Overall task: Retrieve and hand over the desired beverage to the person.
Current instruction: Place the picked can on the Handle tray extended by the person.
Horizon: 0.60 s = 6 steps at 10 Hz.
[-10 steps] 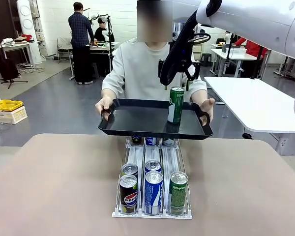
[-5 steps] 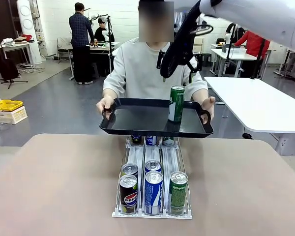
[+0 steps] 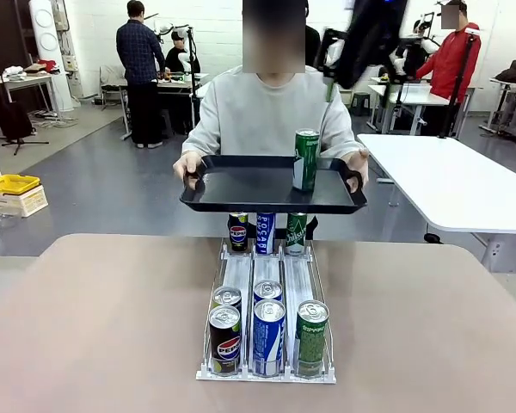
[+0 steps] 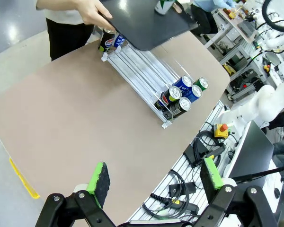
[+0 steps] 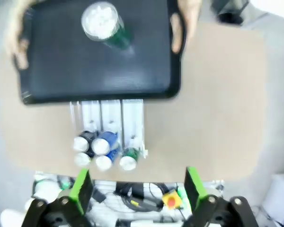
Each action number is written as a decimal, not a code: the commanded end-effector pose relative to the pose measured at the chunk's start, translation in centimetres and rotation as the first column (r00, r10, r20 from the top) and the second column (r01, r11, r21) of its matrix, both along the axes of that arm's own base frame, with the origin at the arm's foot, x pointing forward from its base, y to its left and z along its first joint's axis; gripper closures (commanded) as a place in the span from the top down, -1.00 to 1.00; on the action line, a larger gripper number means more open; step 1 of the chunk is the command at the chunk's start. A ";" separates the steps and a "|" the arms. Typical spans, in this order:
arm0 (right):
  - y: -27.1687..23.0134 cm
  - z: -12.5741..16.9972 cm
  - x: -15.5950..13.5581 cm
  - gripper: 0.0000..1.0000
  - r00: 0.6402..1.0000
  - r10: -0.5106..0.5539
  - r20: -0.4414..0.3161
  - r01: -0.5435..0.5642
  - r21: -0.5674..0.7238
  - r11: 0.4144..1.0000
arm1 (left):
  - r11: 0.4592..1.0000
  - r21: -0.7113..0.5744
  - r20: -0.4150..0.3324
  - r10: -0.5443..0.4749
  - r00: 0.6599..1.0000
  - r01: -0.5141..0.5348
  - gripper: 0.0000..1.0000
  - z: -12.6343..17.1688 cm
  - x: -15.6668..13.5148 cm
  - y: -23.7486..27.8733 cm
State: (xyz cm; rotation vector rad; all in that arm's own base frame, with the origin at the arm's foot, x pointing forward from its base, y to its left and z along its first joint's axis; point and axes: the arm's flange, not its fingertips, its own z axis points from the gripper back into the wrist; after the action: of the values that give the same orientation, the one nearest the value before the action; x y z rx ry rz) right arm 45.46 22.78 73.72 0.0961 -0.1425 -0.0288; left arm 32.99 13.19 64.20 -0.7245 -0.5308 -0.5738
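Above the tray point(image 5: 75, 71), right claw point(image 5: 138, 187) hangs open

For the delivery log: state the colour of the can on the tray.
Green can, silver top; front view shows it best.

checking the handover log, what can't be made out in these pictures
- Green can on the tray: brand print too small in the front view, blurred in the right wrist view; cut off by the top edge in the left wrist view.
- Far cans in the rack: tops hidden behind the tray, front view.
- Second-row cans: labels hidden by the front-row cans, front view.
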 end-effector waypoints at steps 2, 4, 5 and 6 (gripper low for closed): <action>-6.2 -10.9 -5.9 1.00 0.997 0.075 0.037 -0.076 0.026 0.997 | 1.000 -0.016 0.018 -0.016 1.000 0.017 1.00 0.2 0.0 0.1; -7.3 -12.3 -4.8 1.00 0.994 0.104 0.016 -0.105 0.041 0.994 | 1.000 -0.016 0.018 -0.016 1.000 0.017 1.00 0.2 0.0 0.1; -7.2 -12.5 -4.4 1.00 0.995 0.101 0.024 -0.101 0.024 0.995 | 1.000 -0.016 0.018 -0.016 1.000 0.017 1.00 0.2 0.0 0.1; -6.9 -12.2 -2.8 1.00 0.999 0.035 0.018 -0.036 0.019 0.999 | 1.000 -0.016 0.018 -0.016 1.000 0.017 1.00 0.2 0.0 0.1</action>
State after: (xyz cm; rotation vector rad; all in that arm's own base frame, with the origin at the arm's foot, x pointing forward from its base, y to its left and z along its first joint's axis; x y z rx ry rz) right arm 41.42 15.17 60.40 0.1022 -0.1433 0.0441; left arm 32.99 13.18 64.21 -0.7246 -0.5310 -0.5740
